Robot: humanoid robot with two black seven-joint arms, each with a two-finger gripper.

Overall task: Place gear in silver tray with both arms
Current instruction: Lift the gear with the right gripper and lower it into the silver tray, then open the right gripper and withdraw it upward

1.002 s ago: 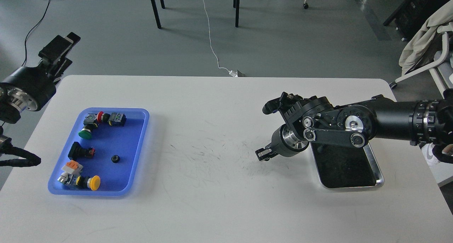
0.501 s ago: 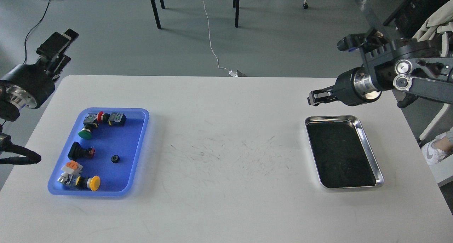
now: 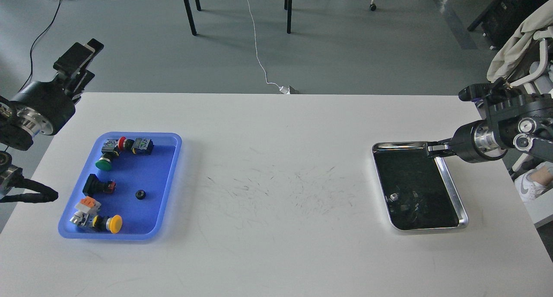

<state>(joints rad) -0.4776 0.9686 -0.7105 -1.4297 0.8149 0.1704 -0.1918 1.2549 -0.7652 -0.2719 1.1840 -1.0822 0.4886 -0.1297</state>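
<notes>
The gear (image 3: 140,194) is a small black toothed ring lying in the blue tray (image 3: 170,180) on the left of the table. The silver tray (image 3: 459,202) lies at the right, its dark bottom showing faint reflections. My right gripper (image 3: 433,150) comes in from the right edge and hovers over the silver tray's far right corner. Its fingers look pressed together and hold nothing. My left gripper (image 3: 84,63) is raised beyond the table's far left corner, well away from the blue tray. Its fingers stand apart and are empty.
The blue tray also holds several push-button switches: green (image 3: 103,163), red (image 3: 122,142), yellow (image 3: 114,223), and a black block (image 3: 96,184). The white table's middle (image 3: 276,184) bears scuff marks. Chair legs and cables are on the floor beyond the table.
My right arm swung from the table's middle up and to the right, then came down over the silver tray's far right corner. My left gripper shifted only slightly.
</notes>
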